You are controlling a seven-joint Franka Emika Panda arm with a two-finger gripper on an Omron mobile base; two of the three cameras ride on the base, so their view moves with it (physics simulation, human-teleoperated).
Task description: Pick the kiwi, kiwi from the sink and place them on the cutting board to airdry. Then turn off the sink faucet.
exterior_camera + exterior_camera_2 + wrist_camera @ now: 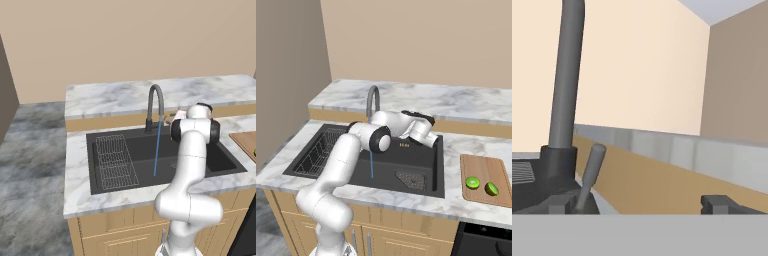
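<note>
- Both kiwis [472, 182] [491, 188] lay on the cutting board [483, 168] near the table's [466, 145] right front edge
- Water ran from the sink faucet [373, 102] into the sink [421, 157]
- The hand [644, 204] stood open, empty; its left fingertip [559, 204] was beside the faucet's lever [592, 172]

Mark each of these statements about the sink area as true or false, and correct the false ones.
1. Both kiwis lie on the cutting board. True.
2. Water has stopped running from the sink faucet. False: a blue stream still falls into the sink.
3. The end effector is clamped on the faucet's lever. False: its fingertips stand wide apart, with the lever beside one of them.
4. A wire rack sits in the sink. True.
</note>
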